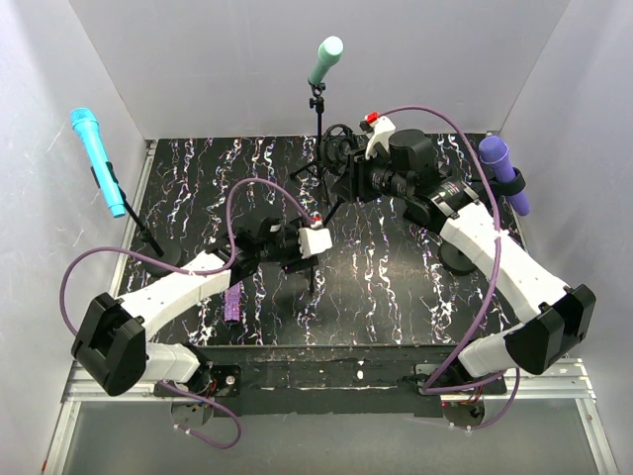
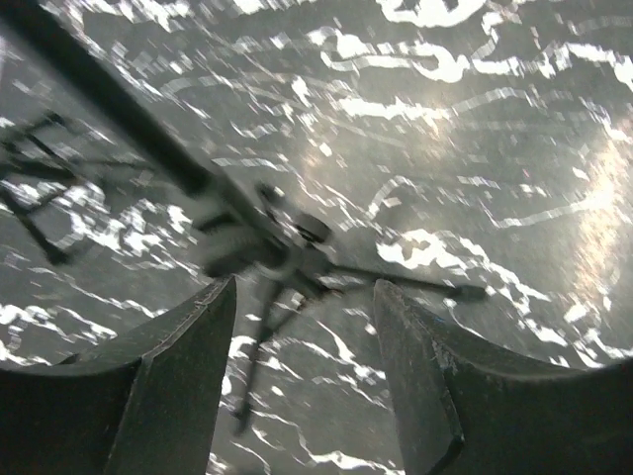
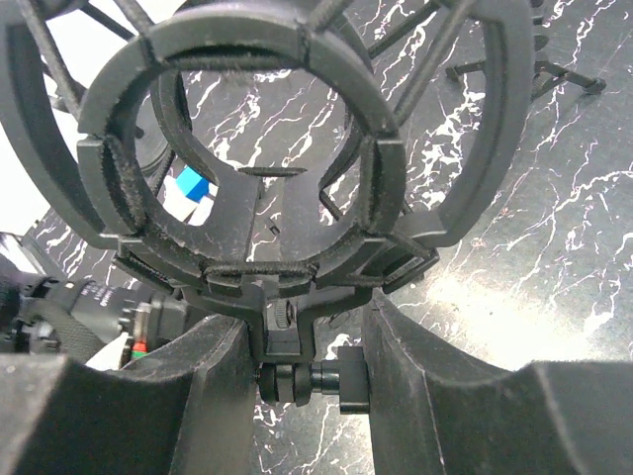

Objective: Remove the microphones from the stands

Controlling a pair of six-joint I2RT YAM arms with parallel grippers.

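Note:
A black shock-mount stand [image 1: 336, 143] stands at the table's middle back; its ring [image 3: 259, 40] is empty in the right wrist view. My right gripper [image 1: 348, 158] is shut on the mount's swivel joint [image 3: 297, 381], its jaws pressing the bracket and knob from both sides. A small purple bar [image 1: 232, 303] lies flat on the table by my left forearm. My left gripper [image 1: 322, 241] is open and empty above the stand's tripod hub [image 2: 267, 247], which shows blurred beyond the jaws [image 2: 305, 297].
Three other stands hold microphones: a cyan one [image 1: 96, 158] at the far left, a mint one [image 1: 324, 59] at the back, and a purple one [image 1: 505, 174] at the right. Tripod legs [image 1: 312, 272] spread over the black marbled table [image 1: 396, 297]. White walls enclose it.

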